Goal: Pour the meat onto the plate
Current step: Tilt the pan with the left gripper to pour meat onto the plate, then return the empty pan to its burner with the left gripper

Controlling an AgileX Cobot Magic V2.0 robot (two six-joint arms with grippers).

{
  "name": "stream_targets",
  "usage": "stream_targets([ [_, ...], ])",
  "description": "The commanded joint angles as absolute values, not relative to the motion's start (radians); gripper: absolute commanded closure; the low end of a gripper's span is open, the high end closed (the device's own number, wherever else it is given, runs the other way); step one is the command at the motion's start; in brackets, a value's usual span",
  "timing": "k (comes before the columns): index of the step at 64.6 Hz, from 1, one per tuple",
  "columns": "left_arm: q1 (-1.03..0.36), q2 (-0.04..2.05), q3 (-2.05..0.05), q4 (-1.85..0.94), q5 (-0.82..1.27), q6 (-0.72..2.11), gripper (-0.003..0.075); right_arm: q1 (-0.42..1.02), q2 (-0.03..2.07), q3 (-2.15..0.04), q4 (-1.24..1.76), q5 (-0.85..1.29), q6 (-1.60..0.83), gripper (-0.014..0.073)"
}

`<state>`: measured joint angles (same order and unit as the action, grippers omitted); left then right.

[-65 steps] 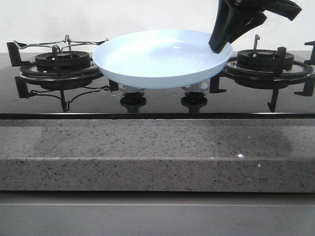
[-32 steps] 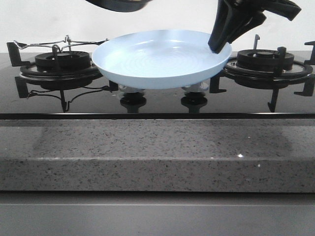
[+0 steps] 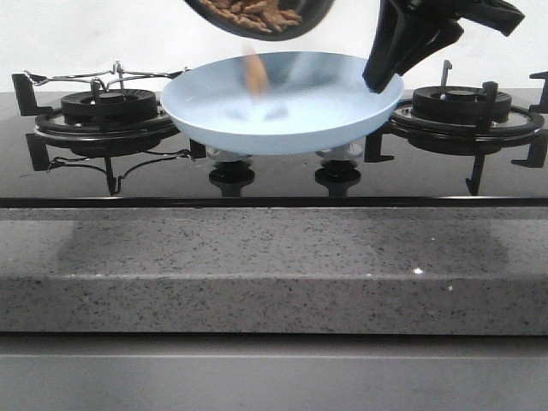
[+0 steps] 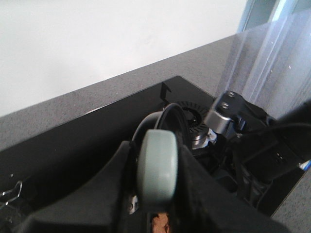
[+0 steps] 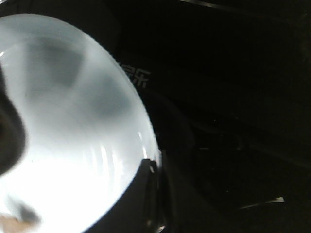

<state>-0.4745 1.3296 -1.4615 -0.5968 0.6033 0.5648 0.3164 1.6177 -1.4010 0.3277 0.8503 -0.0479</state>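
Nearest, the speckled grey worktop (image 3: pixel 274 265) runs across the front view, and behind it lies the black glass stove (image 3: pixel 274 184) with a burner (image 3: pixel 103 107) on the left and another burner (image 3: pixel 467 103) on the right. Between them the plate (image 3: pixel 300 128) is held up off the stove by its right rim, where the right gripper (image 3: pixel 383 79) has its jaws closed on the edge; the right wrist view shows a dark finger (image 5: pixel 141 194) lying against that rim. Above the plate a black pan (image 3: pixel 257 17) is tipped, cut off by the top of the picture, and the meat (image 3: pixel 257 13) sits heaped in it while one blurred piece (image 3: pixel 253 73) falls toward the plate. The pieces look small, light and loose, so they should slide out in a clump unless the tilt is gentle; the plate seems stiff, smooth and possibly breakable, and a firm rim hold suits it. The left gripper (image 4: pixel 155 213) shows only in its wrist view, jaws clamped on a pale grey handle (image 4: pixel 158 167). How much meat has landed is hard to tell, but the plate's far edge shows just below the pan.
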Motion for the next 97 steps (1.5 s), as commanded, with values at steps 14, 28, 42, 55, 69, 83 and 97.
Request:
stream_targets([
  [14, -0.635, 1.289, -1.498, -0.258, 0.438, 0.476, 0.0741, 0.317, 1.566, -1.425, 0.355, 0.813, -0.058, 0.0652],
  [28, -0.734, 1.289, -1.498, -0.026, 0.423, 0.459, 0.0741, 0.317, 1.566, -1.425, 0.355, 0.813, -0.058, 0.0652],
  [42, -0.773, 1.289, -1.498, 0.049, 0.427, 0.459, 0.0741, 0.317, 1.566, -1.425, 0.355, 0.813, -0.058, 0.0652],
  [55, -0.748, 1.282, -1.498, 0.046, 0.479, 0.414, 0.0741, 0.317, 1.566, -1.425, 0.355, 0.813, -0.058, 0.0652],
  [69, -0.611, 1.220, -1.498, -0.188, 0.461, 0.414, 0.0740, 0.317, 1.566, -1.425, 0.355, 0.813, -0.058, 0.0652],
  [83, -0.282, 1.238, -1.482, -0.767, 0.505, 0.549, 0.0740, 0.317, 1.566, -1.425, 0.355, 0.813, -0.058, 0.0652],
  [97, 0.080, 1.338, -1.405, -1.471, 0.788, 0.796, 0.0740, 0.317, 1.566, -1.425, 0.355, 0.813, -0.058, 0.0652],
])
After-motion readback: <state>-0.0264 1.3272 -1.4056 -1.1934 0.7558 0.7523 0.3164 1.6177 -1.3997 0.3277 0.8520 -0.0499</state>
